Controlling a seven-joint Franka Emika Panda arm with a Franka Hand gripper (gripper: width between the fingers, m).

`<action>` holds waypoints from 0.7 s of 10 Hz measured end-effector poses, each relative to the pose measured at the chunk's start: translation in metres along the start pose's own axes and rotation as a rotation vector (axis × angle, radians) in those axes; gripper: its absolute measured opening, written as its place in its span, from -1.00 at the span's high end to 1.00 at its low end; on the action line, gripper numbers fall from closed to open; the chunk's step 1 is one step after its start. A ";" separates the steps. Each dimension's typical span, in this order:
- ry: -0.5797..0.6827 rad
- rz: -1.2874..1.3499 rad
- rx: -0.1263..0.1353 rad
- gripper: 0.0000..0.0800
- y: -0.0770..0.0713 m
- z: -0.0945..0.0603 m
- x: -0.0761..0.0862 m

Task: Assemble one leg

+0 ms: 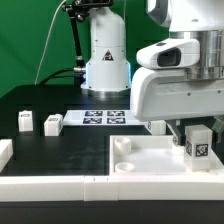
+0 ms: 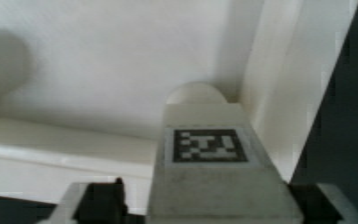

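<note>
The claw (image 1: 199, 131) has the leg (image 1: 198, 143) upright between its open fingers, right over the white tabletop (image 1: 150, 160), so if it's off the corner socket it'll probably jam or tip.

white leg (image 1: 198, 142), black-and-white tag, black table (image 1: 60, 150)

no readable text, only fiducial tags (image 2: 208, 146)
</note>
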State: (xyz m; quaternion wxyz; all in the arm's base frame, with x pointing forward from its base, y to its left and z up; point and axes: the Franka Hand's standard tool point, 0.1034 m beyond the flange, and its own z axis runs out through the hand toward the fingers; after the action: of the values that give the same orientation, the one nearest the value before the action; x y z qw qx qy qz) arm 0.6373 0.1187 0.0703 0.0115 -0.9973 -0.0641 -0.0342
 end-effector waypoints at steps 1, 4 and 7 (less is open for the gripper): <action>0.016 0.028 -0.001 0.27 0.000 0.000 0.001; 0.091 0.430 0.023 0.27 -0.001 0.001 -0.004; 0.103 0.842 0.054 0.27 0.000 0.002 -0.004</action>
State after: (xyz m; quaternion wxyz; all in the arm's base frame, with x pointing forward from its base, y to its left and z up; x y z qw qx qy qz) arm 0.6333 0.1183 0.0680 0.0540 -0.9327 0.3487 -0.0748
